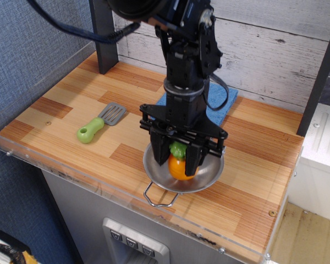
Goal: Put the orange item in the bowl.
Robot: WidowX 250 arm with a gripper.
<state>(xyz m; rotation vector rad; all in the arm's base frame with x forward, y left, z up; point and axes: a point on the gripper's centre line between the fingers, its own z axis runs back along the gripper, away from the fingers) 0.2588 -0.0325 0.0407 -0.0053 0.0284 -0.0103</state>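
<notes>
The orange item (179, 166) is a glossy orange toy fruit with a green leafy top. It sits low inside the steel bowl (209, 175), which stands near the table's front edge with a wire loop handle toward the front. My gripper (180, 163) reaches straight down into the bowl, its two black fingers (161, 158) on either side of the fruit, shut on it. Whether the fruit rests on the bowl's bottom cannot be told.
A grey spatula with a green handle (97, 126) lies to the left of the bowl. A blue cloth (220, 100) lies behind the bowl by the back wall. A clear plastic rim (71, 176) runs along the table's front edge. A dark post (103, 33) stands at the back left.
</notes>
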